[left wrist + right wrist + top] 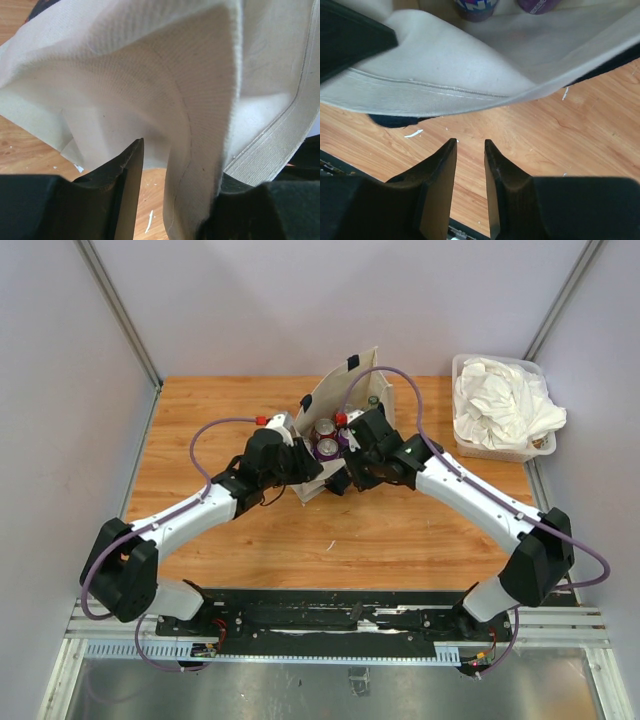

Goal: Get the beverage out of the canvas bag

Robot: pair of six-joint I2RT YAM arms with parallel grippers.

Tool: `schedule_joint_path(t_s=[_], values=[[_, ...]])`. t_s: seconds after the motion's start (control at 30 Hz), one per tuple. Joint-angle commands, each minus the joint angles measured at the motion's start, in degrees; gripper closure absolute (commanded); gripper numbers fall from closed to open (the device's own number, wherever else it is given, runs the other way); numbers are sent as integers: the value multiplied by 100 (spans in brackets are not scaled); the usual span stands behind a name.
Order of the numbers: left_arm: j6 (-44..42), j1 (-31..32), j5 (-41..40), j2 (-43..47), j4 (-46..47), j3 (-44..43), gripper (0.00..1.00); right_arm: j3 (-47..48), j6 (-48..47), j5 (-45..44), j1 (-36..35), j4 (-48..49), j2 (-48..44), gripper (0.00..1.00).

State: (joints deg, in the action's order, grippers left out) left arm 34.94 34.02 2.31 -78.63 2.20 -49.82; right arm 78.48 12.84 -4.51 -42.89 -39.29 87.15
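Note:
The cream canvas bag (338, 392) stands at the middle of the table with its mouth open. Two beverage cans (326, 437) with silver tops and purple sides sit inside it. In the right wrist view their purple bottoms (476, 7) peek over the bag's wall (460, 65). My left gripper (297, 448) is at the bag's left rim. It is open (182, 160), and a fold of canvas (200, 150) lies against its right finger. My right gripper (350, 462) is at the bag's near right side. Its jaws (470, 142) are drawn close over bare wood, holding nothing.
A clear tub (470, 447) of white cloths stands at the table's far right. A navy strap (390, 120) pokes out from under the bag's edge. Purple cables loop above both arms. Grey walls close in the table's left, right and back.

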Motion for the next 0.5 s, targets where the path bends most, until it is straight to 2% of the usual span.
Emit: schedule_joint_path(t_s=[0.0, 0.23, 0.47], values=[[-86, 114, 135, -324, -450, 41, 61, 638, 54, -169, -131, -181, -414, 68], [-160, 116, 92, -558, -472, -173, 63, 1520, -124, -121, -140, -277, -203, 66], [-192, 114, 88, -900, -532, -280, 65, 1317, -74, -6, -151, -24, 191, 66]])
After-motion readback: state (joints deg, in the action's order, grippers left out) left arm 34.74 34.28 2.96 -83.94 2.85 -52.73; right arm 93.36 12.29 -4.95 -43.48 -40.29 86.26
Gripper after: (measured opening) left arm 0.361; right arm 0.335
